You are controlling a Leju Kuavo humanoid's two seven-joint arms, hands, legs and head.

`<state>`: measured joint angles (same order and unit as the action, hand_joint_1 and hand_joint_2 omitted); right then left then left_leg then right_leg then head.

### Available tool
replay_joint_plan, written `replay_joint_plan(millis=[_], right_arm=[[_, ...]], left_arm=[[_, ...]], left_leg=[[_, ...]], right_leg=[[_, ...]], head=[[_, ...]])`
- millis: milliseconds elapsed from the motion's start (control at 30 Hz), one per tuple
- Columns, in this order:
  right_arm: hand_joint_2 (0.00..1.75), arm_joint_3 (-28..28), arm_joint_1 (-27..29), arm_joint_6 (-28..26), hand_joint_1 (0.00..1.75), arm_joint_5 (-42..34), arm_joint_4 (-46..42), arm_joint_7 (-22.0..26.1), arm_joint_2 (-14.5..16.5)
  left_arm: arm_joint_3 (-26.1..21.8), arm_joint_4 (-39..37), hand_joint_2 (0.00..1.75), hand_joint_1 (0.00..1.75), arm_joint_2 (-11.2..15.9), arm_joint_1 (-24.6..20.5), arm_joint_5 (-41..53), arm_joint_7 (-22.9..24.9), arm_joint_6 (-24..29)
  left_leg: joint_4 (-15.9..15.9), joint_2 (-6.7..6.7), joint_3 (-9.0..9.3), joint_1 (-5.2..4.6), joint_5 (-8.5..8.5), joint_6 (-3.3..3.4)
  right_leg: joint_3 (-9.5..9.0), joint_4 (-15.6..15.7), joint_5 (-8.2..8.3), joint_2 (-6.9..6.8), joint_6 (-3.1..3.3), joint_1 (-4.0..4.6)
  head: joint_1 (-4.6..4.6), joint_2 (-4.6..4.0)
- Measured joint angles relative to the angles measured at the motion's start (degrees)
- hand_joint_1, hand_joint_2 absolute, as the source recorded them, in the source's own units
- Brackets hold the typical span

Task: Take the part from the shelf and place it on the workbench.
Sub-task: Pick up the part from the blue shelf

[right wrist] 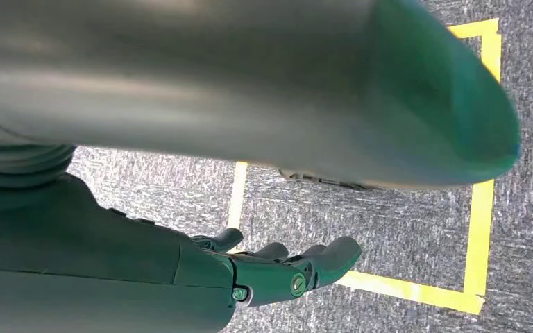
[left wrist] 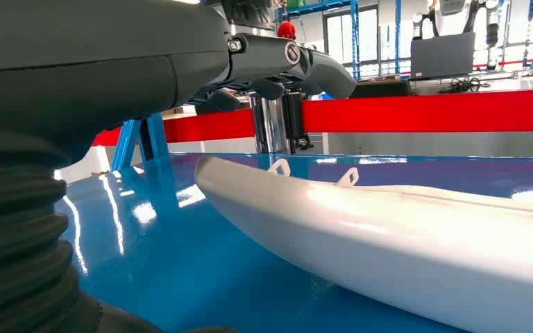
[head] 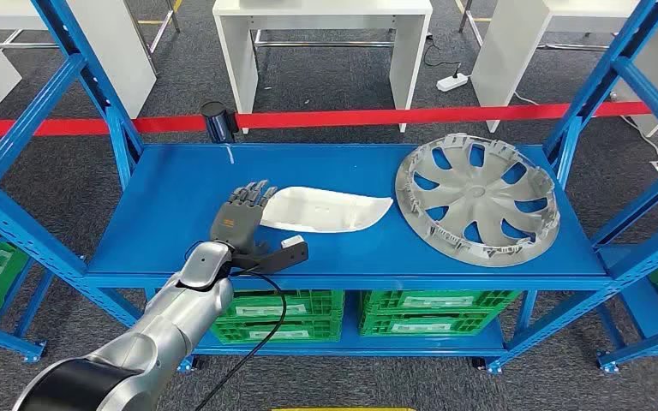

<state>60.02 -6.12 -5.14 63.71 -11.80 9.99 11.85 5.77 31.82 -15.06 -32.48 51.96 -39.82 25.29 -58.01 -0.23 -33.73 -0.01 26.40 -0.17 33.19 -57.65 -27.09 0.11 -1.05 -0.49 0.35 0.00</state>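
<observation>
Left hand (head: 242, 216) spread wide, holding nothing, beside the white part (head: 330, 210) (smooth, shallow). It could skid along the blue shelf (head: 171, 214). Right hand (right wrist: 284, 267) hangs open, holding nothing.

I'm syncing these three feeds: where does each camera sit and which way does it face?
Head view: high on the body, looking down at the blue shelf; left hand shows at the white part.
Left wrist view: behind the left hand, low along the shelf; shares the white part.
Right wrist view: faces the floor; right hand hangs.
</observation>
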Motion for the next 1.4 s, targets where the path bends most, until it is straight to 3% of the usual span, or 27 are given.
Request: replay_joint_plan(millis=[1400], right_arm=[[0.0, 0.0, 0.2, 0.0, 0.0, -0.1, 0.0, 0.3, 0.0]], left_arm=[[1.0, 3.1, 1.75, 1.75, -0.3, 1.9, -3.8, -0.1, -2.5]], left_leg=[[0.0, 0.0, 0.0, 0.0, 0.0, 0.0]], right_leg=[[0.01, 0.0, -0.01, 0.0, 0.01, 0.0]], head=[[0.0, 0.0]])
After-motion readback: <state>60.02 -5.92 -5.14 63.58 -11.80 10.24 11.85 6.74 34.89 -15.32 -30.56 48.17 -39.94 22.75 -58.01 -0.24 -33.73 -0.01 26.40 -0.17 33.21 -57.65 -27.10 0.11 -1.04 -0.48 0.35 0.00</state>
